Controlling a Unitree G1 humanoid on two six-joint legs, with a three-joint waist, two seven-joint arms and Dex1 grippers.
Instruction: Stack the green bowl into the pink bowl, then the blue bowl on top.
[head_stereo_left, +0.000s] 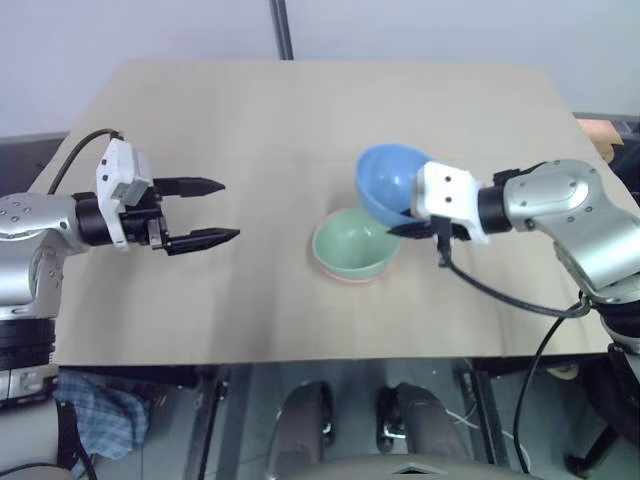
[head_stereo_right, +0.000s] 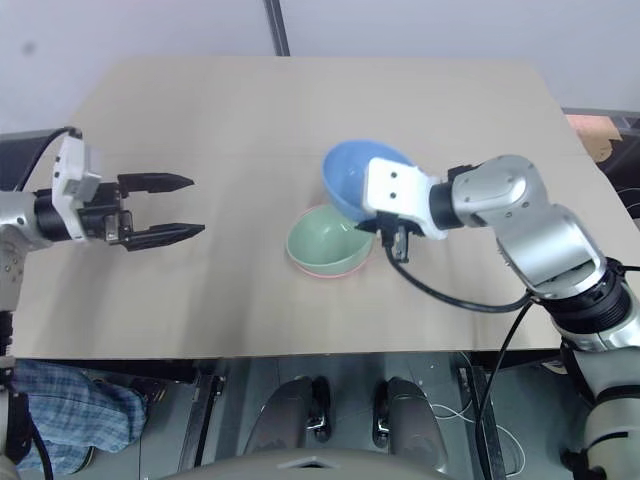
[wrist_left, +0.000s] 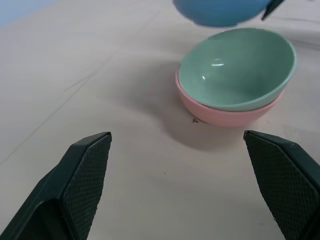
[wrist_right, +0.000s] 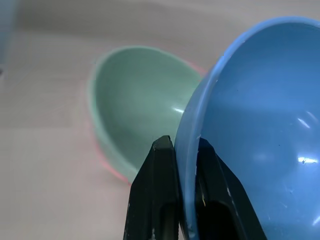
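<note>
Two bowls are already nesting mid-frame, green bowl (head_stereo_left: 352, 246) inside pink bowl (wrist_left: 220, 114). Right gripper (wrist_right: 186, 150) is pinching the blue bowl (head_stereo_left: 388, 180) rim just above them; releasing it comes next. Left gripper (head_stereo_left: 205, 212) is hovering spread at left.

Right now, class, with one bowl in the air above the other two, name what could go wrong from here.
1. The right gripper pinches only the rim of the tilted blue bowl; it might slip or swing.
2. The bowl hangs off-centre from the green bowl nested in the pink bowl; released there, it may catch the rim and tip off.
</note>
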